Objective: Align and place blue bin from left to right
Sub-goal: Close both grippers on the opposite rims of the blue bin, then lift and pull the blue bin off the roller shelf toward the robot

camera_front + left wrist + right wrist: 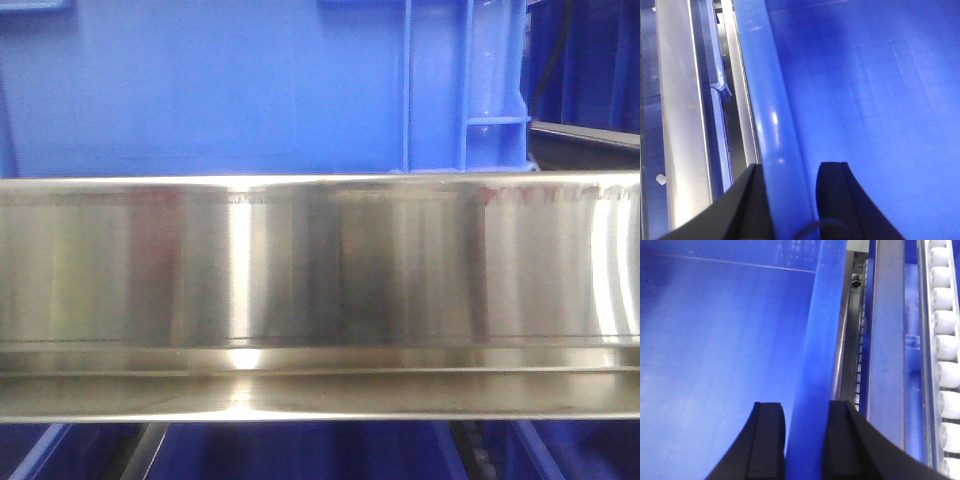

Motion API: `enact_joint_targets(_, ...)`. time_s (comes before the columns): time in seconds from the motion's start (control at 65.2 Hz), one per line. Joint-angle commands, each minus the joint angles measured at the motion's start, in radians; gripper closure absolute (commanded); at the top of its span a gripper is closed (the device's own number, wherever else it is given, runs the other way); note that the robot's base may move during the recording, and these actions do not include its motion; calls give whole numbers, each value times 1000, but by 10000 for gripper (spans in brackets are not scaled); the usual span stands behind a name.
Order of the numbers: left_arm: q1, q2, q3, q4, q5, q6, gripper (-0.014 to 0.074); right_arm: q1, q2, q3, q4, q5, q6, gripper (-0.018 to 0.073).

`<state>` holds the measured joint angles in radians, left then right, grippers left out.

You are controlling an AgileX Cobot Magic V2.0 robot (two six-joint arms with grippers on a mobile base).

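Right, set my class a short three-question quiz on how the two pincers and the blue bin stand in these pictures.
1. True or false: the left pincer straddles the rim of the blue bin, one finger inside and one outside.
2. Multiple choice: beyond the right pincer, outside the bin, runs a row of A) white rollers, B) cardboard boxes, C) folded cloths.
3. Fill in: in the front view a shiny ____ rail crosses below the bin.
Key: 1 true; 2 A; 3 metal.

A polished steel rail (320, 280) spans the front, with the blue bin (250, 90) standing just above it.
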<state>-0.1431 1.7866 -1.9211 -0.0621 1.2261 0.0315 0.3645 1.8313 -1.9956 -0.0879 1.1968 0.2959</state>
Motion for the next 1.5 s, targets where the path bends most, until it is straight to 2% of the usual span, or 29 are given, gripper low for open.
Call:
enact_joint_targets(0.0,-2,-3,-7,-25,-5,0,708,3,-5,-8,14,-16,-13,629)
enact_joint_targets(0.383,-2,-69,-50,-13,-5,-17,708,6,-42,-8,21,-2,-13,629)
enact_joint_targets(0.751,-3,-182,-68,-85,-6,-17,708,6,-162,-60,21,-12,-13,629)
enact_joint_targets(0.966,-3,-250,-68,-138,-78,-17,708,6,-231,-60,21,-66,-13,629)
enact_joint_targets(1.15,-3,-280,-68,-142,-168,-17,708,6,-264,-60,21,-128,-13,629)
enact_joint_targets(1.487,-3,-269,-68,-142,-168,-17,708,6,-264,-60,11,-145,-13,629)
